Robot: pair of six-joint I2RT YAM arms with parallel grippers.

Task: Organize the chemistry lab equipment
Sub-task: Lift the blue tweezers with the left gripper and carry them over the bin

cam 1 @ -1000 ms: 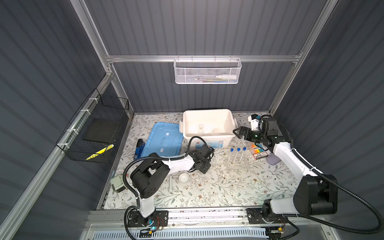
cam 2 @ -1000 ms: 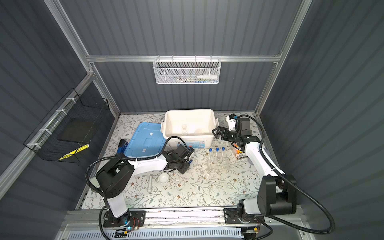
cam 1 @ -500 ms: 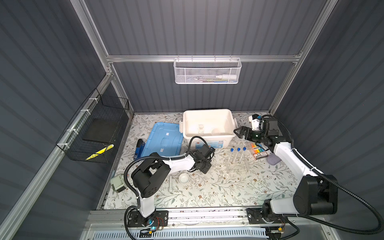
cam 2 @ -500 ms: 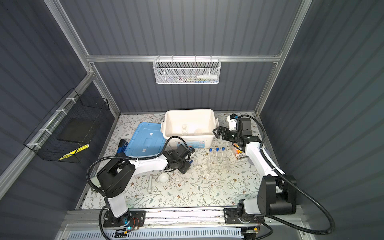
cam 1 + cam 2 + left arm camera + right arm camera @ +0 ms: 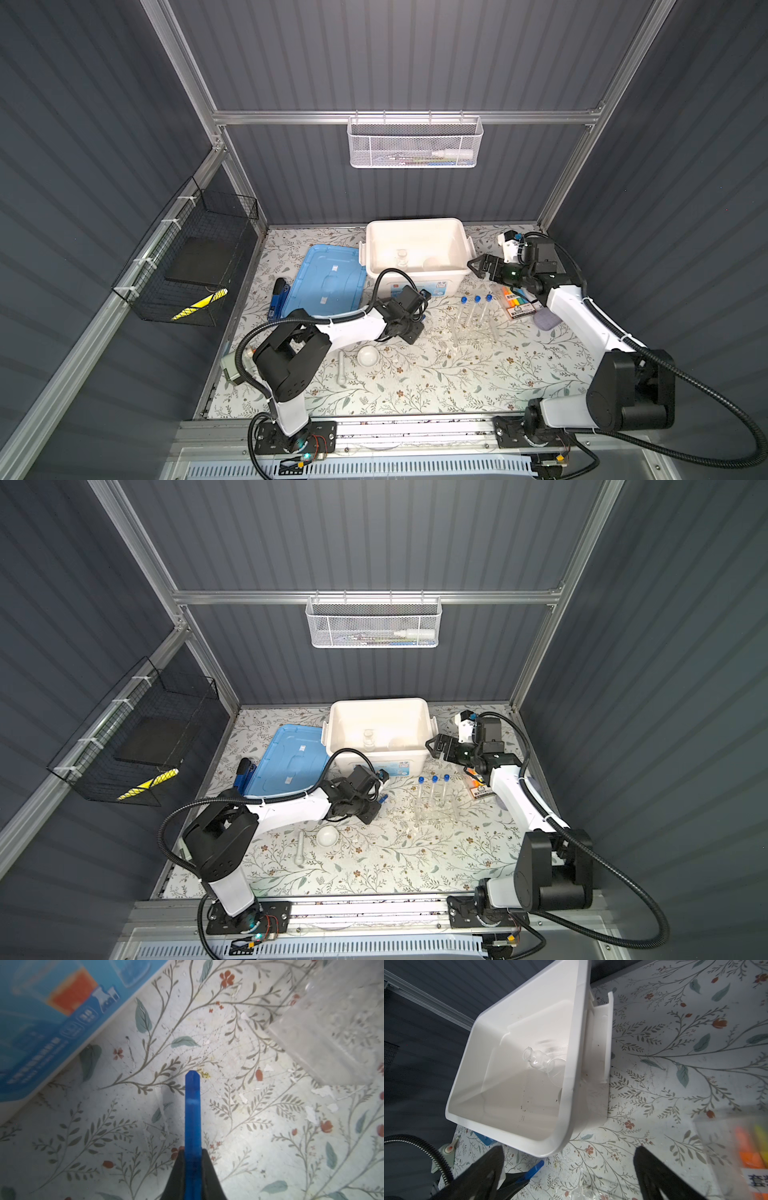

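Here, the left gripper [image 5: 193,1159] is clamping the blue tweezers [image 5: 192,1105] close to the worktop [image 5: 415,386].
The left arm is stretching low, nearly level, in front of the white bin [image 5: 415,222]; the right gripper [image 5: 474,269] is hovering wide open beside the bin's end.

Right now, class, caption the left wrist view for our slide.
Left hand shut on the blue tweezers, floral tabletop beyond.

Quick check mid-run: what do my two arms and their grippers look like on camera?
Both arms match: white link shells, left arm and right arm, with bulky black joint housings. A black corrugated hose runs along each. The left gripper and right gripper have black, tapering fingers. No markings legible.
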